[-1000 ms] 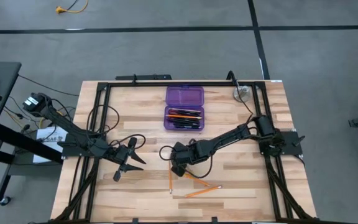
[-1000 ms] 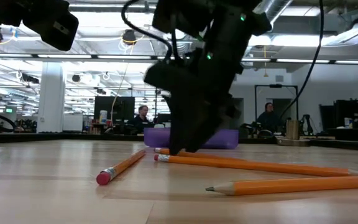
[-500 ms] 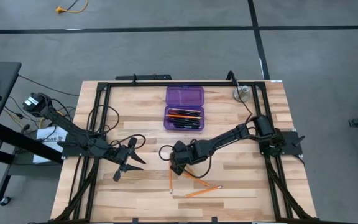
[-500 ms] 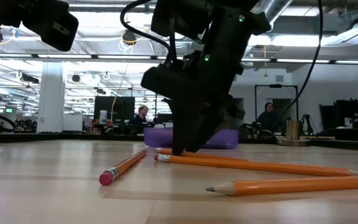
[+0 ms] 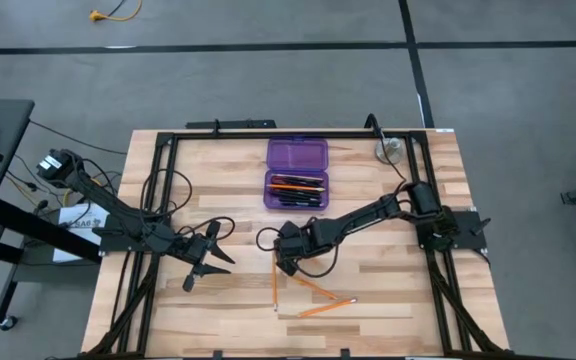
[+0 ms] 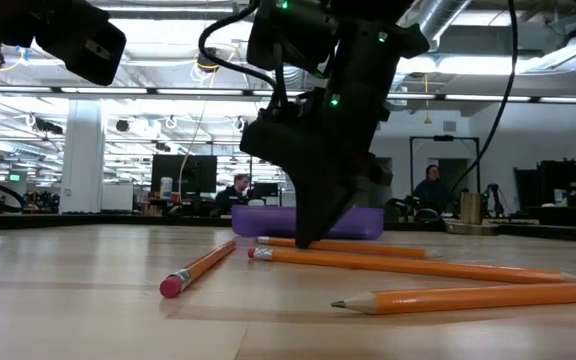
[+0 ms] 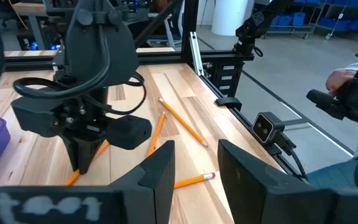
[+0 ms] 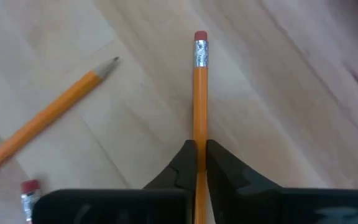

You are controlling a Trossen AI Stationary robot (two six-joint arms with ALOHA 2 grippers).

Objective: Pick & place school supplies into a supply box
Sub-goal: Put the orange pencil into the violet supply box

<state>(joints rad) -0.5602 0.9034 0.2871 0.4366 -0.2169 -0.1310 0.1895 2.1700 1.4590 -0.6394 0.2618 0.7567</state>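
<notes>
The right gripper (image 8: pixel 197 163) pinches an orange pencil (image 8: pixel 199 93) low over the table (image 5: pixel 388 300), near two loose pencils (image 5: pixel 313 300). Beyond it, the open purple supply box (image 5: pixel 297 174) holds pens and pencils (image 5: pixel 296 188). The left gripper (image 5: pixel 190 281) waits, fingers apart.

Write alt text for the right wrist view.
The right gripper is shut on an orange pencil, eraser end pointing away, just over the wooden table. A second pencil lies diagonally beside it, and another eraser tip shows nearby.
</notes>
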